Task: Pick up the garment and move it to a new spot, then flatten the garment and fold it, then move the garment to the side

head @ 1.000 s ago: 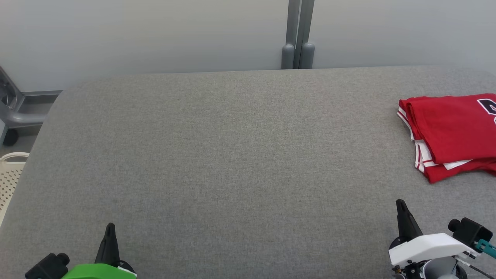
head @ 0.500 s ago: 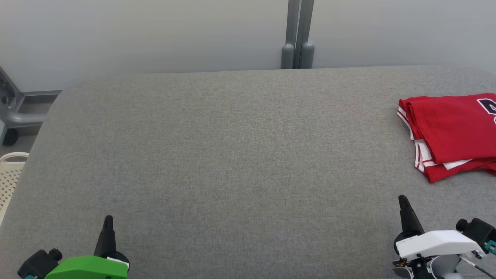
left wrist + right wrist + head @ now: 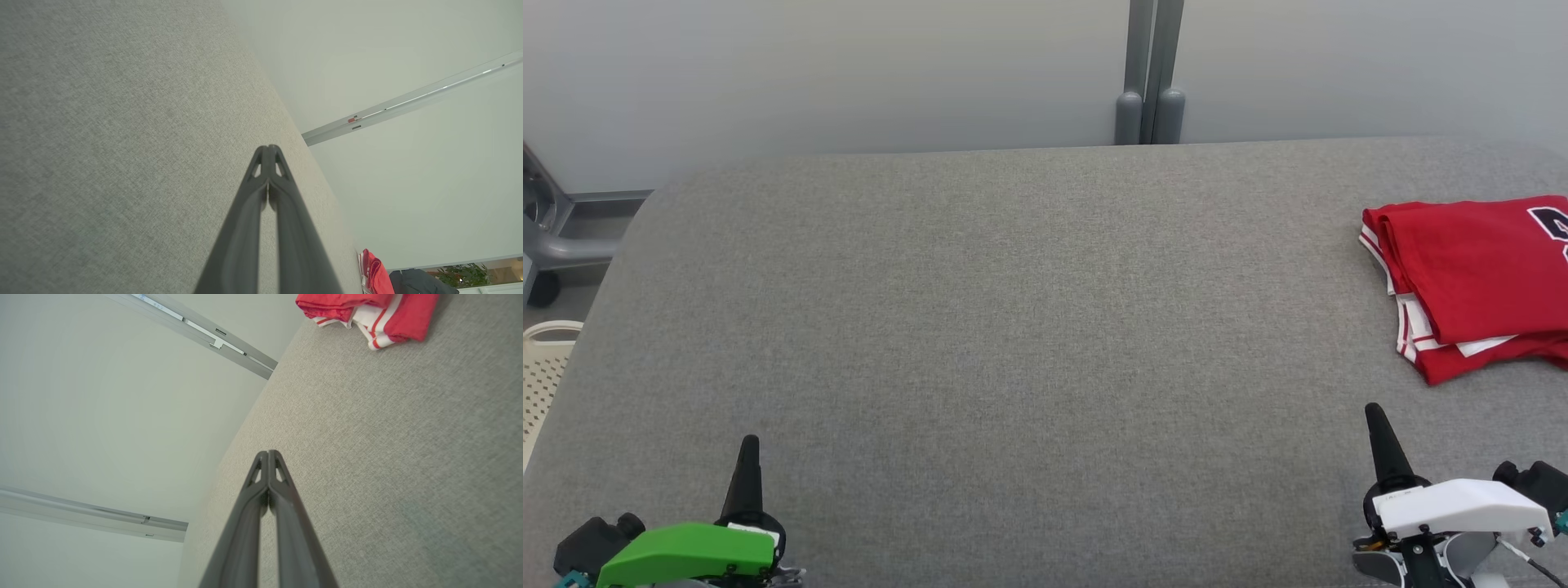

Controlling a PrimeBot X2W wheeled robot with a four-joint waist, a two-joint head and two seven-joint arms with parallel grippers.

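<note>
Left hand (image 3: pixel 749 445), right hand (image 3: pixel 1373 411) pinched, empty; lettering on red garment (image 3: pixel 1470 278) illegible.

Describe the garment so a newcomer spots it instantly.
Start from the wide grey fabric-covered table in front of the pale wall. Toward its right side, beyond the right gripper, lies the folded red jersey. It is the lone red item, with white-striped trim and a dark printed mark.

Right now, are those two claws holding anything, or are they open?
Left gripper: closed, holding nothing.
Right gripper: closed, holding nothing.
</note>
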